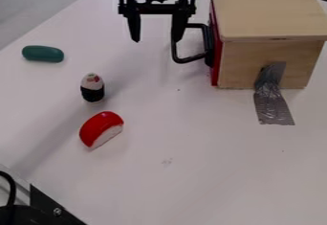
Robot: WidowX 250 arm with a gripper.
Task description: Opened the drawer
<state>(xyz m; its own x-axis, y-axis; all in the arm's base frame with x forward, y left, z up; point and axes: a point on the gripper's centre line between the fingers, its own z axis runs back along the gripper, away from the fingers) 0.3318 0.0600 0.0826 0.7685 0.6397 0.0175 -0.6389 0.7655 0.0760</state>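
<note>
The black gripper (pixel 156 36) hangs at the top of the camera view with its two fingers spread wide apart. Its right finger overlaps the outer end of the black drawer handle (pixel 191 59); whether they touch I cannot tell. The left finger is out over the white table, to the left of the handle. The handle is fixed to the red drawer front (pixel 217 54), which lies close against the left side of the wooden box (pixel 271 13).
Grey tape (pixel 273 104) runs from the box down onto the white table (pixel 211 166). Left of the gripper lie a green oblong piece (pixel 43 53), a black-and-white piece (pixel 92 88) and a red-and-white piece (pixel 102 129). Black hardware (pixel 48 209) stands at the lower left corner.
</note>
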